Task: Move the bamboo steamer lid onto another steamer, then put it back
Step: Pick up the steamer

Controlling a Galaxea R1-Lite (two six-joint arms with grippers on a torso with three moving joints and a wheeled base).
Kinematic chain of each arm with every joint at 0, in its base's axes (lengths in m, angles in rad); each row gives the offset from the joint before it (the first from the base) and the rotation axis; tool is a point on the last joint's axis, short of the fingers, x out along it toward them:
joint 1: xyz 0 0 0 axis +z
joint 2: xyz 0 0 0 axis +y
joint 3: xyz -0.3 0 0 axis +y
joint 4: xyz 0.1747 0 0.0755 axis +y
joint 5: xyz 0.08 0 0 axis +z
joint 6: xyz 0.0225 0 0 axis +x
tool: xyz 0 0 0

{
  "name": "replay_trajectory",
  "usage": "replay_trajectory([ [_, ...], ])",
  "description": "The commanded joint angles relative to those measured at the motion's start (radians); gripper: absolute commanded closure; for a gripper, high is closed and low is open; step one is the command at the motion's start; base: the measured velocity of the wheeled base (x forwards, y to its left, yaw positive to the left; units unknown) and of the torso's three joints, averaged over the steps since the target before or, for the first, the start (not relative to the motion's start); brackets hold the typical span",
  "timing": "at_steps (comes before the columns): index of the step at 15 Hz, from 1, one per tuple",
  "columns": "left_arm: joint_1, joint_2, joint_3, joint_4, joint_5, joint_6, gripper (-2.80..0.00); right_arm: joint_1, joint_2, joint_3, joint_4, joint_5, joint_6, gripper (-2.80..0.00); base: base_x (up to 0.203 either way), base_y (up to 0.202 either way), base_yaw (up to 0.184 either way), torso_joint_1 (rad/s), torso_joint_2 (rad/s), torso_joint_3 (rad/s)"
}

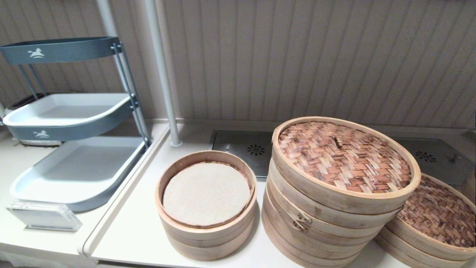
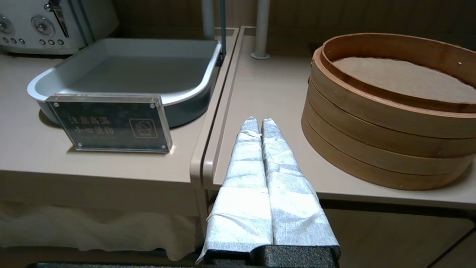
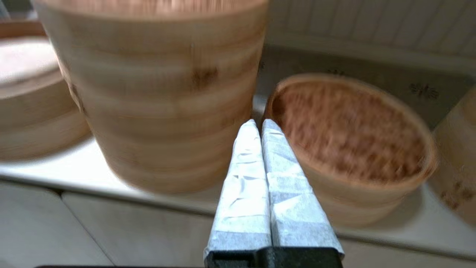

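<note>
The bamboo steamer lid [image 1: 438, 212], dark brown woven with a pale rim, lies on the low stack at the far right. To its left rises another steamer [image 1: 334, 208], the tallest stack, capped by a tan-reddish woven lid [image 1: 344, 156]. Neither gripper shows in the head view. In the right wrist view my right gripper [image 3: 259, 122] is shut and empty, off the table's front edge, pointing at the gap between the tall stack [image 3: 160, 93] and the dark lid [image 3: 349, 126]. My left gripper [image 2: 259, 120] is shut and empty, low at the front edge.
A smaller steamer with a white cloth liner [image 1: 206, 193] stands left of the tall stack, close to my left gripper. Further left are a tiered tray rack [image 1: 70, 111], an acrylic sign [image 1: 44, 216] and a pole [image 1: 163, 74]. One more bamboo stack [image 3: 457, 156] stands far right.
</note>
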Motion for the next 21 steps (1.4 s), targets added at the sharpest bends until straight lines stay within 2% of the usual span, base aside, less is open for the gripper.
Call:
replay_trajectory([
  [1, 0.0, -0.002, 0.025, -0.001, 0.001, 0.0, 0.0, 0.002, 0.2, -0.136, 0.0, 0.008, 0.0, 0.0, 0.0, 0.0, 0.0, 0.0, 0.0, 0.0],
  [4, 0.0, -0.002, 0.025, -0.001, 0.0, 0.0, 0.0, 0.011, 0.421, -0.315, 0.001, 0.018, 0.03, 0.0, 0.0, 0.0, 0.0, 0.0, 0.0, 0.0],
  [7, 0.0, -0.002, 0.025, -0.001, 0.001, 0.0, 0.0, 0.028, 0.653, -0.498, 0.007, 0.026, 0.093, 0.0, 0.0, 0.0, 0.0, 0.0, 0.0, 0.0],
  [9, 0.001, -0.002, 0.025, -0.001, 0.001, 0.0, 0.0, 0.085, 0.775, -0.588, 0.011, 0.028, 0.13, 0.0, 0.0, 0.0, 0.0, 0.0, 0.0, 0.0],
  [12, 0.0, -0.002, 0.025, -0.001, 0.001, 0.0, 0.0, 0.18, 0.887, -0.653, 0.016, 0.023, 0.159, 0.0, 0.0, 0.0, 0.0, 0.0, 0.0, 0.0],
  [15, 0.0, -0.002, 0.025, -0.001, 0.001, 0.0, 0.0, 0.198, 0.993, -0.706, 0.039, 0.006, 0.164, 0.0, 0.0, 0.0, 0.0, 0.0, 0.0, 0.0],
  [18, 0.0, -0.002, 0.025, -0.001, 0.0, 0.0, 0.0, 0.251, 1.113, -0.828, 0.129, -0.067, 0.23, 0.0, 0.0, 0.0, 0.0, 0.0, 0.0, 0.0],
  [21, 0.001, -0.002, 0.025, -0.001, 0.0, 0.0, 0.0, 0.346, 1.149, -0.849, 0.142, -0.134, 0.253, 0.0, 0.0, 0.0, 0.0, 0.0, 0.0, 0.0],
])
